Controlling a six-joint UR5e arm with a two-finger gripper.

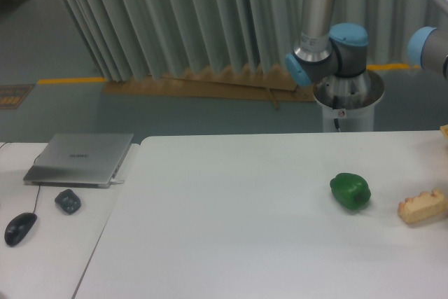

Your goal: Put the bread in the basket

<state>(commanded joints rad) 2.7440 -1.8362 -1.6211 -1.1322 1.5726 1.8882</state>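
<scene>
The bread is a golden-tan elongated chunk with a ridged top, lying on the white table at the far right edge of the view. A glossy green bell pepper sits just left of it. The arm's base and blue-capped joints stand behind the table's back edge. The gripper is out of view. A small tan bit at the right edge may be the basket's rim, but I cannot tell.
A closed grey laptop, a dark small object and a black mouse lie on a second table at the left. The white table spans the middle and right.
</scene>
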